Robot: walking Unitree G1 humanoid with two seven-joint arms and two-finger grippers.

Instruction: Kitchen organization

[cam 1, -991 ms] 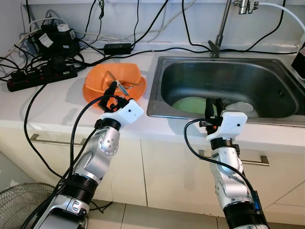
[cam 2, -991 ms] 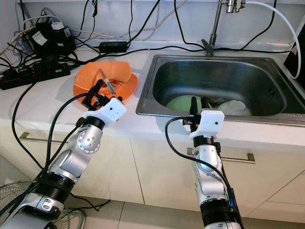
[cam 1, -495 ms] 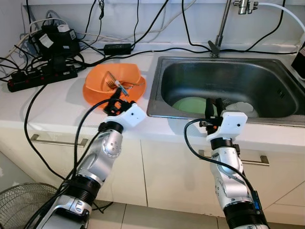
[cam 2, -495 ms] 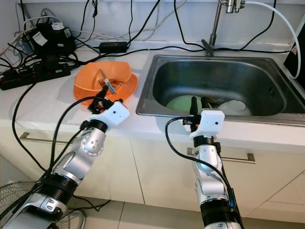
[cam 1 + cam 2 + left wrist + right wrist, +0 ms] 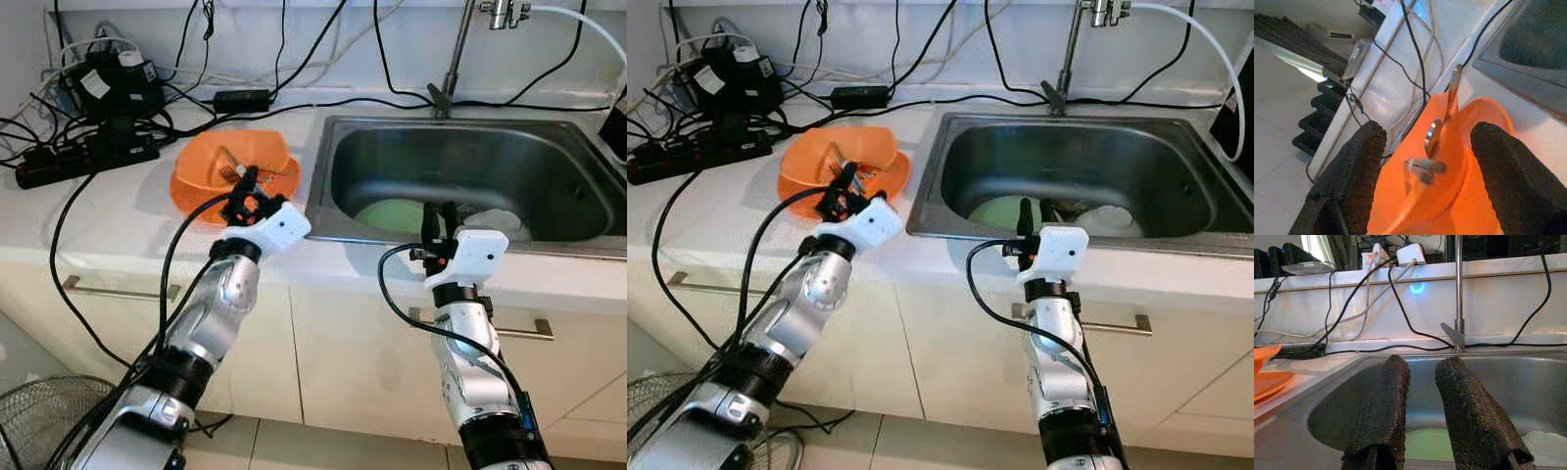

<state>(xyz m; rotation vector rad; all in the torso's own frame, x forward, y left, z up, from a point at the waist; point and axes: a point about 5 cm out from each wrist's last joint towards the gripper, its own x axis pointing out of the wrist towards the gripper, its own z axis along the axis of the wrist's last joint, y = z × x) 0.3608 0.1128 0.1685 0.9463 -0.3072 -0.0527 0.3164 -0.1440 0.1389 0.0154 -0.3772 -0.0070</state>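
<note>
Two end effectors: left (image 5: pixel 1422 152) spread over glossy orange bowl (image 5: pixel 206 176) w/ metal utensils (image 5: pixel 1437 142); right (image 5: pixel 1422 396) narrowly apart.

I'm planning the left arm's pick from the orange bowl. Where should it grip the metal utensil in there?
Grip the utensil by its slim handle, which rises clear above the orange bowl; its lower end lies among other pieces. Probably best to come from the counter's front edge, where the left gripper already faces it with fingers open.
</note>
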